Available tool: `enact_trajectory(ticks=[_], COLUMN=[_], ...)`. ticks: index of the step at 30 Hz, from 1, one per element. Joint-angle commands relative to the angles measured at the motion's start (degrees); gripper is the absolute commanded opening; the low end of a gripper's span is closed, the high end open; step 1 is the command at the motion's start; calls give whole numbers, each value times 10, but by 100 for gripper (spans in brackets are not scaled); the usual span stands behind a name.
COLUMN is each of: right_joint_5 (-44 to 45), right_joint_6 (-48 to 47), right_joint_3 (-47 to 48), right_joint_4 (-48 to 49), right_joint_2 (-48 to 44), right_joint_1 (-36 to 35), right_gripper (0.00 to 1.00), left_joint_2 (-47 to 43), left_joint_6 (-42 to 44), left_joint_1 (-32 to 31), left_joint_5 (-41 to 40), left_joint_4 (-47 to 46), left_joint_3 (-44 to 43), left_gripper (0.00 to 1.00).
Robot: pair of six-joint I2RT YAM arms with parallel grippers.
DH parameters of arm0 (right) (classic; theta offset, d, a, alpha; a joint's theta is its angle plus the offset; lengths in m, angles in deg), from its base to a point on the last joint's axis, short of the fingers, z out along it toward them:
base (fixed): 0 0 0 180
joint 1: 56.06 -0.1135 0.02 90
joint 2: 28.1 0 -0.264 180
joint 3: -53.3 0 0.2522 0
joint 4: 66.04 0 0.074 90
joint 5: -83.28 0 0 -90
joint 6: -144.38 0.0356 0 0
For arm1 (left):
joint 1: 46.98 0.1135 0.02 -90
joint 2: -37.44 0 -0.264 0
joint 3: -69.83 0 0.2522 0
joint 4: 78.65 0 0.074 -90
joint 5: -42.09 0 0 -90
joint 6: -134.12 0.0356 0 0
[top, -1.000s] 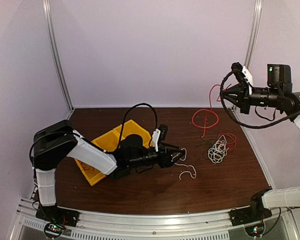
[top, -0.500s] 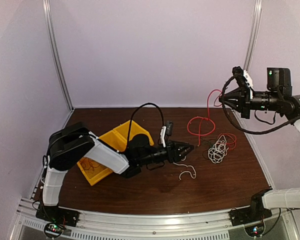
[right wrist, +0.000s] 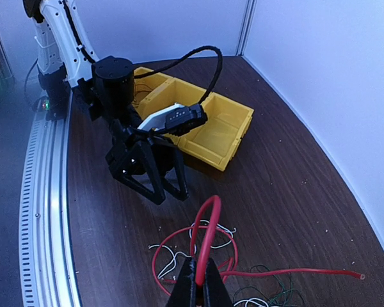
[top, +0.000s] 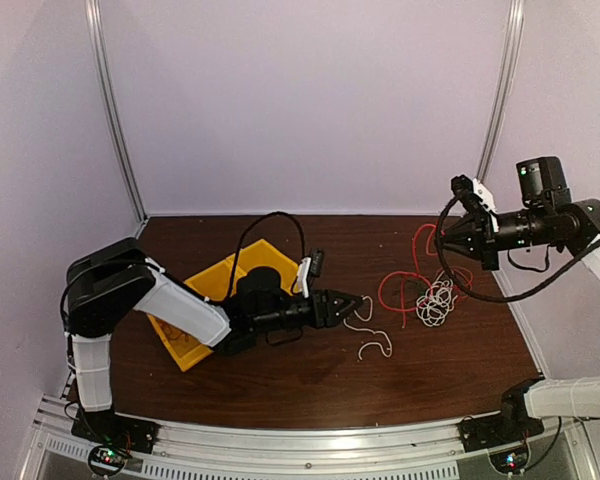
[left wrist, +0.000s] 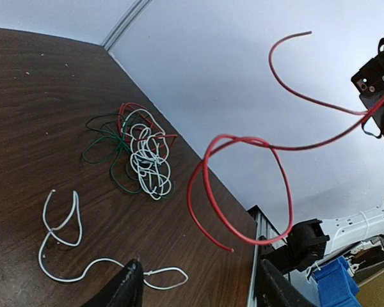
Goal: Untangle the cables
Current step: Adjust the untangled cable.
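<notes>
Lower than a second ago, the right pincer [top: 446,240] has come down toward the tabletop [top: 310,380]. The red cable [top: 382,292] it grips now drops its loop beside the tangle [top: 435,300].

From above, the left pincer [top: 354,302] reaches out low from beside the yellow bin [top: 212,283]. Its jaws are parted and hold nothing, and its tips are close to one end of a loose white cable [top: 374,340].

On the left wrist camera, the tangle [left wrist: 147,157] lies on the dark wood near the far wall. It is a tight knot of white loops, with thin green strands spreading to its left and some red at its top. The white cable [left wrist: 41,256] lies apart from it in open bends, one end between the spread fingers [left wrist: 129,289]. The red cable [left wrist: 191,185] arcs through the air in one wide loop up to the right pincer [left wrist: 374,105].

On the right wrist camera, the right pincer [right wrist: 198,281] is clenched on the red cable [right wrist: 208,224], which curls in the air above the wood and trails a straight end to the right. Beyond it stands the released left pincer [right wrist: 166,192], with the yellow bin [right wrist: 224,137] behind.
</notes>
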Motion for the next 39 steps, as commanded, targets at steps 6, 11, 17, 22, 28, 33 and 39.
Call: enact_trajectory(ticks=[6, 11, 17, 22, 28, 33, 39], right_joint_5=[-6, -6, -12, -24, -62, -90, -150], right_joint_6=[-3, -2, 0, 3, -11, -36, -45], right_joint_3=[-34, -32, -32, -23, 23, 137, 272], right_joint_4=[-17, -17, -14, -20, -69, -147, -180], right_joint_2=[-4, 3, 8, 10, 10, 5, 20], right_joint_1=[-39, -48, -54, -57, -57, -41, 4], right_gripper=[2, 2, 2, 2, 1, 0, 0], left_joint_2=[-23, 15, 59, 91, 110, 120, 127], left_joint_6=[94, 111, 112, 113, 52, -3, -3], left_joint_1=[-1, -10, -19, -21, 3, 45, 57], left_joint_5=[-44, -21, 5, -8, -60, -37, -38], left_joint_4=[287, 395, 441, 472, 458, 401, 409], left_joint_3=[-146, -224, -271, -302, -306, -282, -278], left_gripper=[63, 63, 63, 62, 59, 56, 55])
